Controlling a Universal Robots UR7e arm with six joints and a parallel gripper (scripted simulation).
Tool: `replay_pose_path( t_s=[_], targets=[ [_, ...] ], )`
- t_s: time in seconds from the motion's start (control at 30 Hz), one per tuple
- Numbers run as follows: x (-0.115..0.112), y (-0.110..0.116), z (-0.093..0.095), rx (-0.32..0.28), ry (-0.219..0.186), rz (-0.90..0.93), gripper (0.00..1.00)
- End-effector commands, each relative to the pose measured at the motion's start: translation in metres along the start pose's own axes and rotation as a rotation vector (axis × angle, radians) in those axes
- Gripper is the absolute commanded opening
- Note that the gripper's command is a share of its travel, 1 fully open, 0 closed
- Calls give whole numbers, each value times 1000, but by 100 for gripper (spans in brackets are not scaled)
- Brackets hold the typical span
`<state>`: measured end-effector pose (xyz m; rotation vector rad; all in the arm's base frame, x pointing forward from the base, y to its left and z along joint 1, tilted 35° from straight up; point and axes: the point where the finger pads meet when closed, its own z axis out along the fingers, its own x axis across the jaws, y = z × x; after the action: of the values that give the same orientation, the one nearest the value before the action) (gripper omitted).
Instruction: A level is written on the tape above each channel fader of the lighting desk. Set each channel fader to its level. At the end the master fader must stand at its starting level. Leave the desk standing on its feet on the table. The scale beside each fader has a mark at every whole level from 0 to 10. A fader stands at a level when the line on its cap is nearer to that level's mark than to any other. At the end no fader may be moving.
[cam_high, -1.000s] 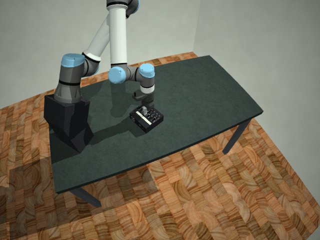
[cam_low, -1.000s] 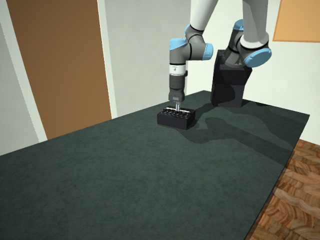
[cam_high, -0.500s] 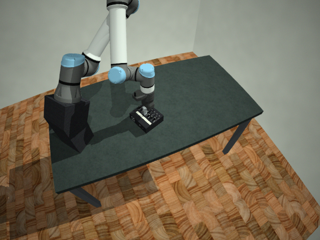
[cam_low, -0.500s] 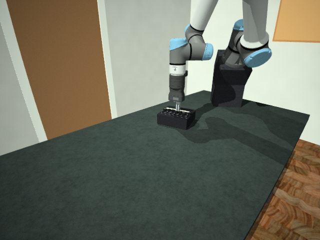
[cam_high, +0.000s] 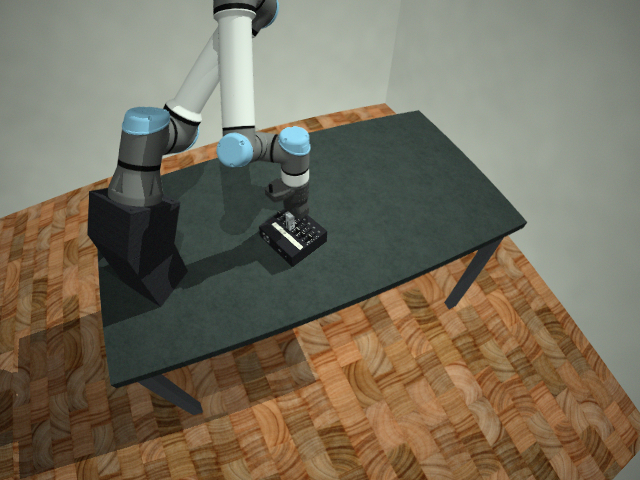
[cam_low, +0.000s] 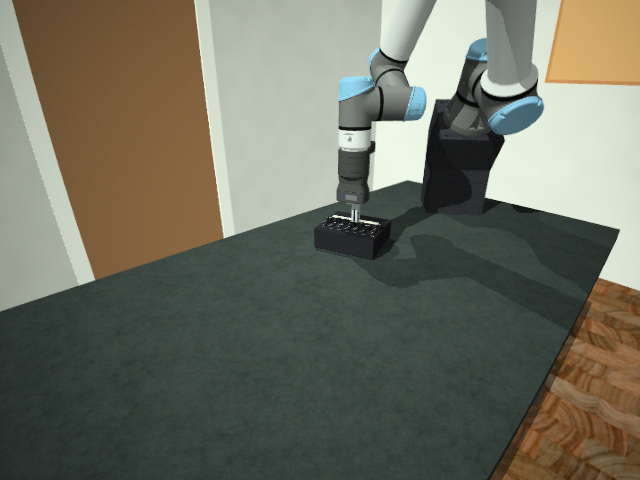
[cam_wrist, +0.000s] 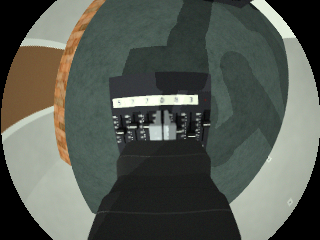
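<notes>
1. Closest to my wrist cam: my claw (cam_low: 354, 215) is pinched fully closed with nothing in it, pointing straight down over the middle of the fader row.
2. Right under it sits the lighting desk (cam_high: 294, 248), a small black box standing flat on the table (cam_high: 403, 206), near the middle of it.
3. The pale tape strip (cam_wrist: 156, 102) runs just past the faders; the writing's a row of digits.
4. Farther back is my black pedestal (cam_low: 439, 175).
</notes>
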<state>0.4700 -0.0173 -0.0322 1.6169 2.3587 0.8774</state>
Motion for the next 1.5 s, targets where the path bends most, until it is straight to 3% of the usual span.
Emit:
replay_pose_path(
  t_s=[0.0, 1.47],
  targets=[
    [0, 2, 0, -1, -1, 0, 0],
    [0, 23, 0, -1, -1, 0, 0]
  ],
)
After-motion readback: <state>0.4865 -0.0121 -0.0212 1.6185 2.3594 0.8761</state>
